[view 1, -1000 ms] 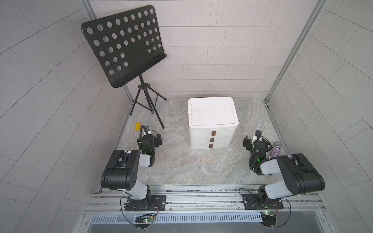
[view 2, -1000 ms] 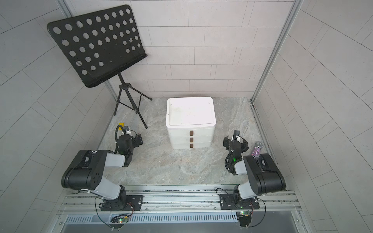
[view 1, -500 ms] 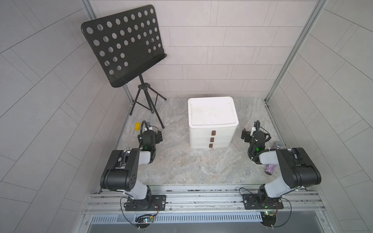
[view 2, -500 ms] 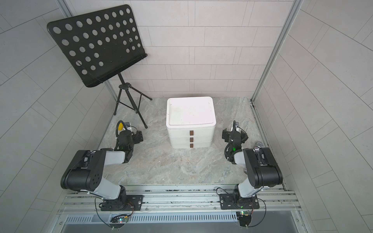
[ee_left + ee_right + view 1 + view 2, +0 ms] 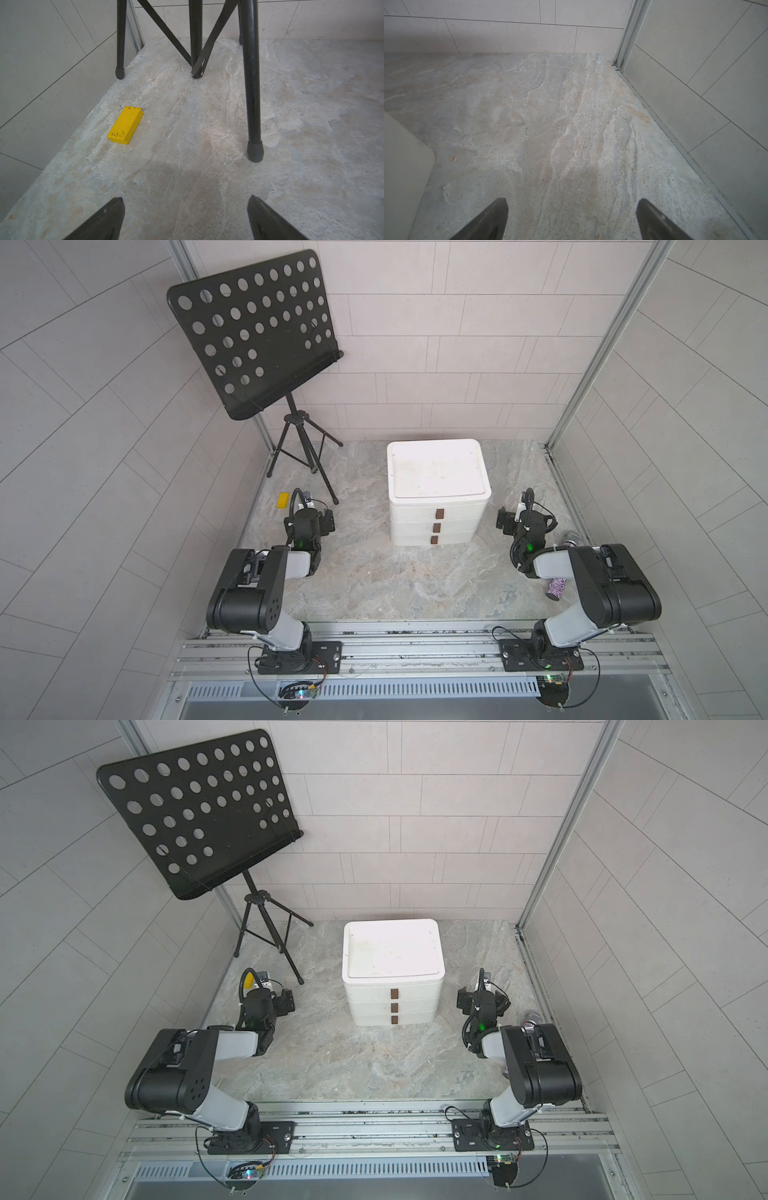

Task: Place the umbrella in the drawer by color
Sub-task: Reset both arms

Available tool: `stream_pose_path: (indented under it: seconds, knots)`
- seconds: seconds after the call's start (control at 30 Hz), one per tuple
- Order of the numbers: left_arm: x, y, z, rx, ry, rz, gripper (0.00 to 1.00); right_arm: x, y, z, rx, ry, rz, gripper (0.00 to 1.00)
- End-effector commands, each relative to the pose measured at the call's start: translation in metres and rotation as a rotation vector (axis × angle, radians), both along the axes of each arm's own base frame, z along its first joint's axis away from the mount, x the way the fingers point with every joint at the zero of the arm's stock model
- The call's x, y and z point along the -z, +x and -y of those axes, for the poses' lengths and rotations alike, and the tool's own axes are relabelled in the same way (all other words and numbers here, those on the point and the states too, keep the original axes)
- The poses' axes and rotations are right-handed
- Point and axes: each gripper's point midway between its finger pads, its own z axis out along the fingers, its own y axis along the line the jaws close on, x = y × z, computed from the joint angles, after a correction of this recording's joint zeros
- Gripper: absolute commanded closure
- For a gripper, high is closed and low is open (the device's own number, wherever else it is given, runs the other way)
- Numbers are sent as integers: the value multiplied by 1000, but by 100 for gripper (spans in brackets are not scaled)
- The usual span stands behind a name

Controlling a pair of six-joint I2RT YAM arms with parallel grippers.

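Top views show the glittery purple umbrella (image 5: pixel 557 588) lying at the desk's (image 5: pixel 374 580) right edge, half hidden beneath the right arm (image 5: pixel 552 564), while right gripper (image 5: pixel 572 200) and left gripper (image 5: pixel 185 197) both gape empty; a mid-body grasp, once the shut drawer unit (image 5: pixel 436 526) is opened, looks wisest.

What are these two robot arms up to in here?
Nothing is being held. The left gripper and the right gripper both hang open and empty over the table, on either side of a white drawer unit whose three drawers are all shut. A purple glittery item, probably the folded umbrella, lies partly hidden under the right arm. A yellow block lies near the music stand.
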Motion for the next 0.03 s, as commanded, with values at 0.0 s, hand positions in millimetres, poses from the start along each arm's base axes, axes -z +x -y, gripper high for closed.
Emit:
stream_pose_path:
  seconds: [0.0]
  knots:
    - [-11, 5, -1, -12, 17, 23, 0, -2, -1, 0, -2, -2, 5, 0]
